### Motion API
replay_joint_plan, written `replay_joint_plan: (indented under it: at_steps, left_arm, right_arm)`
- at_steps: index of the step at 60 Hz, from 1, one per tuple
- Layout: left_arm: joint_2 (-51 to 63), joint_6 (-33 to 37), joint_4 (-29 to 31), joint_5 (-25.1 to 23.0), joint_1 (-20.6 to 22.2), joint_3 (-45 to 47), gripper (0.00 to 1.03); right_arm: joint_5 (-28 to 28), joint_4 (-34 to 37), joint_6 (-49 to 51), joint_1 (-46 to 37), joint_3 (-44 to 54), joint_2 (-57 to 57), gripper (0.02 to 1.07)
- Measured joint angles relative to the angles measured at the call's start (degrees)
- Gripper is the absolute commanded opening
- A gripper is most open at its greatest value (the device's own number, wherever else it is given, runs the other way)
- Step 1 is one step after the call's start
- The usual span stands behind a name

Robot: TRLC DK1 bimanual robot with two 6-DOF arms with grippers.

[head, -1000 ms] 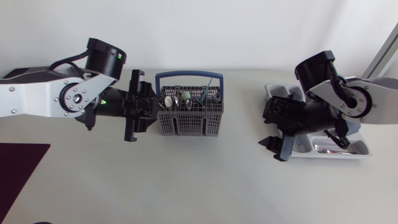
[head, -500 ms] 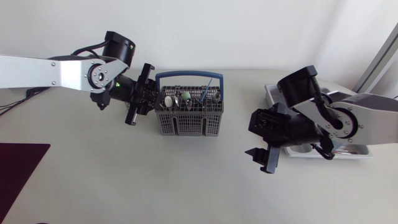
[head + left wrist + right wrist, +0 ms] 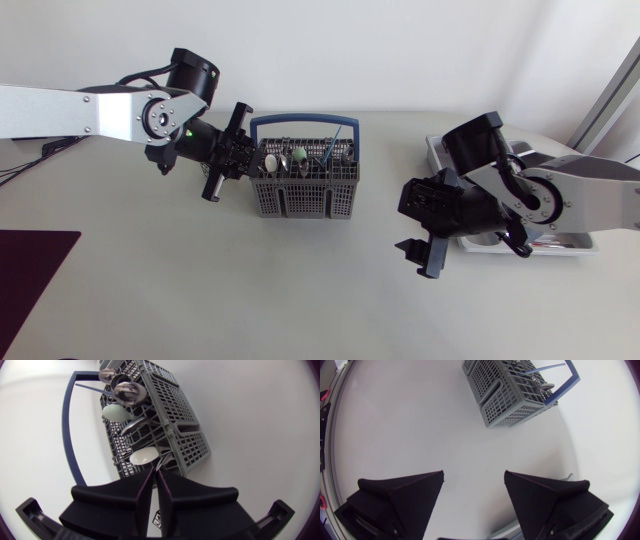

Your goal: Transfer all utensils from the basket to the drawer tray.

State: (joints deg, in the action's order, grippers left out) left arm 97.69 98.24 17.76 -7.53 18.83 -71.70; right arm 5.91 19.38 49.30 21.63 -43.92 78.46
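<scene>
Several glossy spoons (image 3: 129, 393) (gridded grey basket (image 3: 187, 420))

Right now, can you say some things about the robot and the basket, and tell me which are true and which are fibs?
1. The basket has a blue handle. True.
2. The right gripper is open above bare table. True.
3. The left gripper has its fingers spread wide. False: they are close together, right by the basket.
4. The basket is empty. False: spoons and other utensils stand in it.
5. The drawer tray sits beside the left arm. False: it is by the right arm.
</scene>
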Motion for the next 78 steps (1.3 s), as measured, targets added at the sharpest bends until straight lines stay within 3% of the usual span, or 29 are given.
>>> replay_joint_plan:
  at_steps: [25, 54, 63, 78]
  left_arm:
    - [-1.8, -0.9, 0.0, -1.7, 0.0, 0.0, 0.04]
    - [-17.7, -7.2, 1.9, -2.8, -0.1, 0.4, 0.04]
    - [-23.7, -17.9, 3.7, -2.5, 1.7, 0.7, 0.03]
    - [-24.9, -45.3, 9.7, 1.0, 10.5, -0.2, 0.03]
  right_arm:
    - [-1.2, -0.1, 0.2, 1.8, 1.9, -0.1, 0.89]
    - [-2.8, -0.3, -3.6, 7.2, 2.8, -8.2, 0.89]
    - [-3.0, -2.1, -7.7, 8.0, 2.9, -12.0, 0.89]
    - [-3.0, -2.4, -16.3, 9.2, 2.9, -16.1, 0.89]
